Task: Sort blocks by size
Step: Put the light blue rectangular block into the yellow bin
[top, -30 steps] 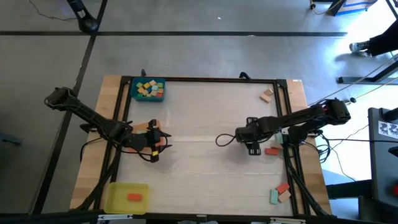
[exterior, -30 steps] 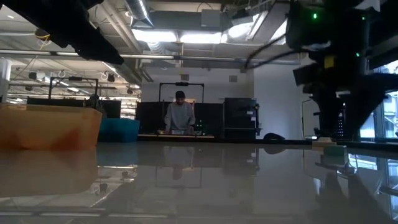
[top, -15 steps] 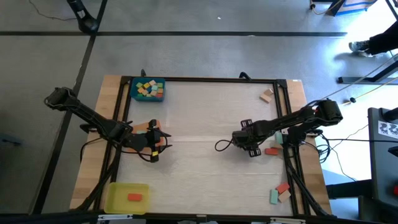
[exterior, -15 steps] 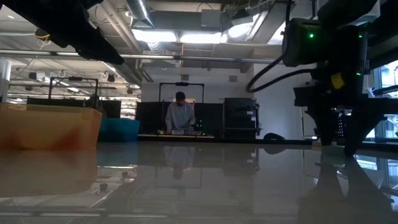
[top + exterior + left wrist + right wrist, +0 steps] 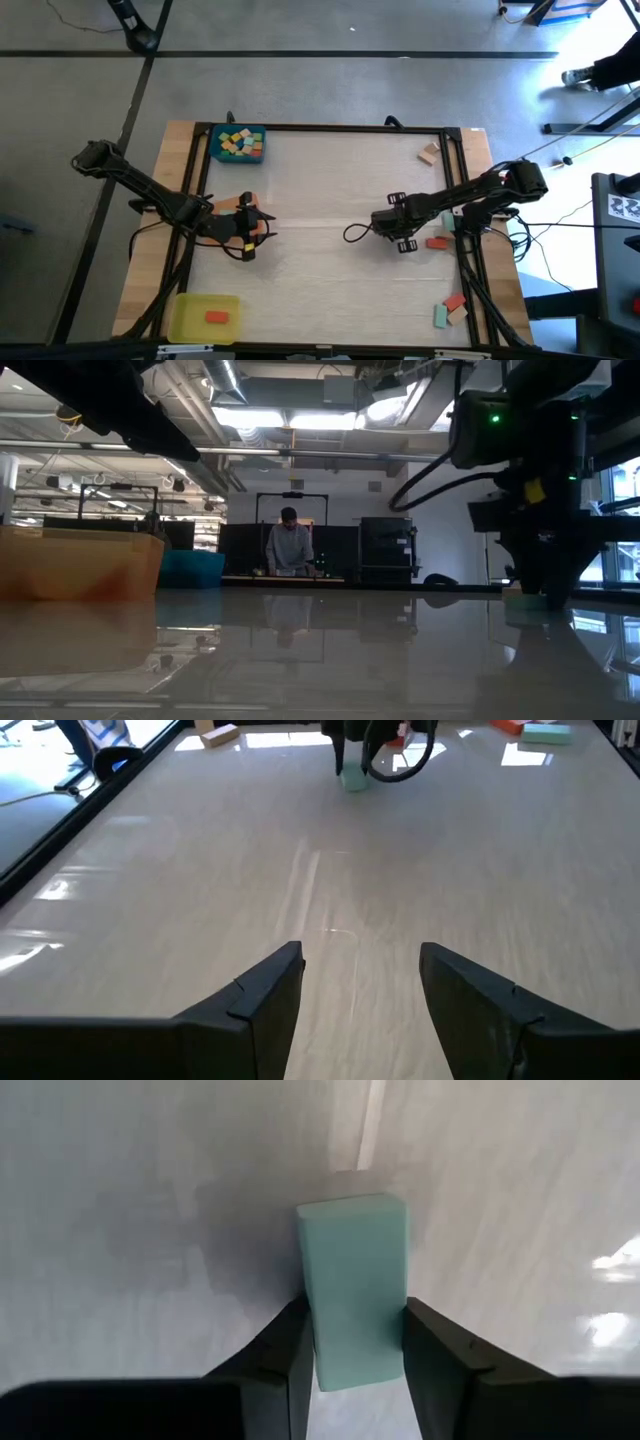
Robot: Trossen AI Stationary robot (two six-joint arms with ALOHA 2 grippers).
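A teal block [image 5: 352, 1280] lies flat on the pale table, and my right gripper [image 5: 392, 228] has come down over it at the table's middle right, fingers shut on its sides. In the left wrist view the same block [image 5: 355, 782] shows far off under that gripper. My left gripper [image 5: 262, 224] waits open at the table's left, above an orange tray [image 5: 246, 204], with nothing between its fingers [image 5: 268, 995]. Loose blocks lie to the right: an orange one [image 5: 437, 242] and a tan one [image 5: 429, 153]. My right gripper pinches the teal block's two long sides [image 5: 325, 1335] between its two fingers, toward one end of the block. The fingers come from above, pointing down, and lie across the block. The block rests flat on the table.
A blue tray [image 5: 214, 146] with several blocks stands at the far left corner. A yellow tray [image 5: 190, 318] holding an orange block [image 5: 215, 317] is at the near left. More blocks [image 5: 452, 308] lie at the near right edge. A person stands far behind the table [image 5: 290, 545].
My right gripper has sunk toward the table onto the teal block, rolled a little, and drawn its fingers in against the block's sides. The block has stayed where it lay.
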